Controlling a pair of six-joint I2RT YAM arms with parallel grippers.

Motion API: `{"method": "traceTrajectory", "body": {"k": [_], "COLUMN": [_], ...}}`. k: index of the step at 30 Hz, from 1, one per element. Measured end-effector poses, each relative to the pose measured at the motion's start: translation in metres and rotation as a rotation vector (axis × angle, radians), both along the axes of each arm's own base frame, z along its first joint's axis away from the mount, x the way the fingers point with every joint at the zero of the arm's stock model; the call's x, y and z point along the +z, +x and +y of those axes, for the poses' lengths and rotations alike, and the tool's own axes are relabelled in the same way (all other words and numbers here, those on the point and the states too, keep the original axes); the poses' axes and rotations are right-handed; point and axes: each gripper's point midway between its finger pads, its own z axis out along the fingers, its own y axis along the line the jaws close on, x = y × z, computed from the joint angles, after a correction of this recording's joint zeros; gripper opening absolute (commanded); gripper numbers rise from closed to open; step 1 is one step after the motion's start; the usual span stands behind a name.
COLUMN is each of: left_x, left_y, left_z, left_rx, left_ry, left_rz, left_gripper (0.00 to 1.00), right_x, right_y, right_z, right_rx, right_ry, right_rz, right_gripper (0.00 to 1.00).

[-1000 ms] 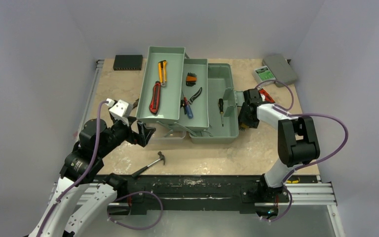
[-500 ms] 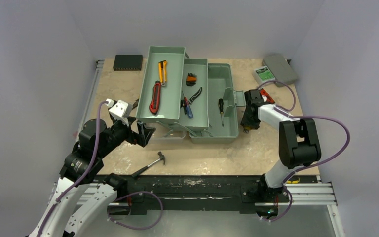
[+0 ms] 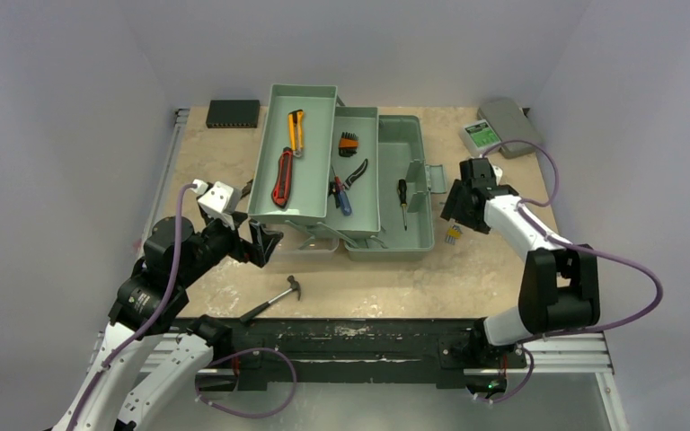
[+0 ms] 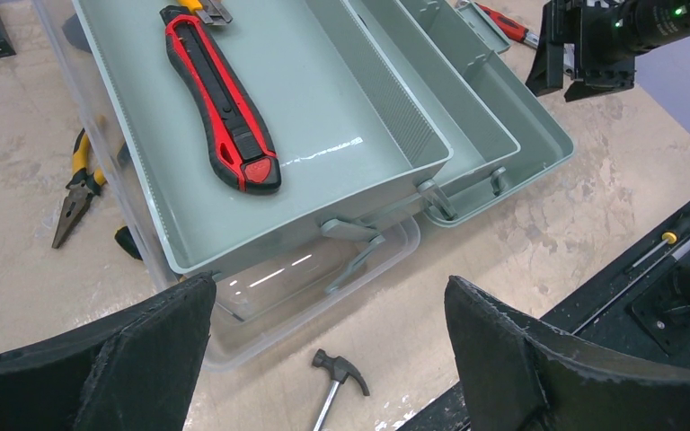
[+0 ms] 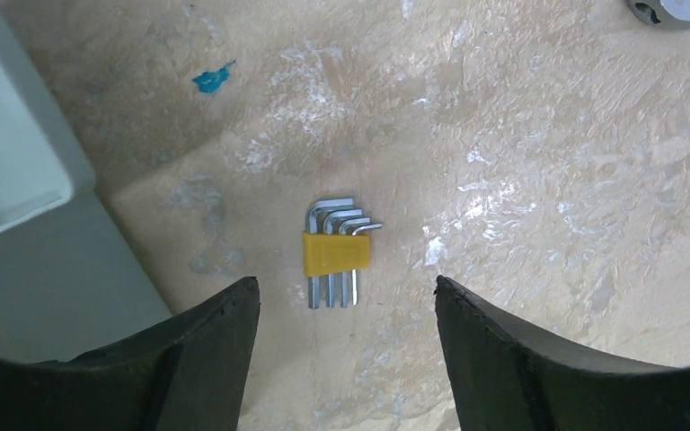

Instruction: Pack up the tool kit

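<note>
Raised off the worktop since a second ago, the right gripper (image 3: 455, 208) is now being held over a small set of steel hex keys in a yellow holder (image 5: 334, 253), which is lying uncovered just beside the right wall of the large sage-green plastic toolbox (image 3: 418, 235). Its fingers (image 5: 207, 359) are opening wider, with nothing between them.

The toolbox is standing open in the middle of the worktop, towards the far edge, with its trays folded out to the left. A red-and-black utility knife (image 4: 220, 99) and a yellow one (image 3: 296, 131) are lying in the left tray, dark pliers (image 3: 352, 175) and an orange key holder (image 3: 349, 144) in the middle tray, and a black-handled screwdriver (image 3: 402, 199) in the base.

The left gripper (image 4: 330, 285) is being held wide open and empty at the near left corner of the trays, above the translucent lid (image 4: 323, 278).

Yellow-handled pliers (image 4: 76, 193) are lying left of the toolbox, and a small black hammer (image 3: 274, 298) near the near edge. A flat black box (image 3: 233, 112) is sitting at the far left corner, and a flat grey case (image 3: 510, 126) at the far right corner.
</note>
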Motion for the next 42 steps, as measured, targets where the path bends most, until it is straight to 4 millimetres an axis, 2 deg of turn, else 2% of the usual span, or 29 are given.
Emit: {"method": "traceTrajectory", "body": {"k": [9, 20, 42], "left_x": [0.0, 0.0, 0.001], "left_y": [0.0, 0.0, 0.0], "left_z": [0.0, 0.0, 0.0], "left_rx": [0.0, 0.0, 0.001], "left_ry": [0.0, -0.001, -0.001], "left_rz": [-0.001, -0.002, -0.002], "left_gripper": [0.95, 0.95, 0.95], "right_x": [-0.038, -0.059, -0.059], "right_y": [-0.009, -0.012, -0.01], "right_z": [0.006, 0.005, 0.006], "right_rx": [0.005, -0.052, -0.089], "right_ry": [0.032, 0.039, 0.05], "right_rz": [0.115, 0.15, 0.133], "right_gripper": [0.64, 0.62, 0.58]}}
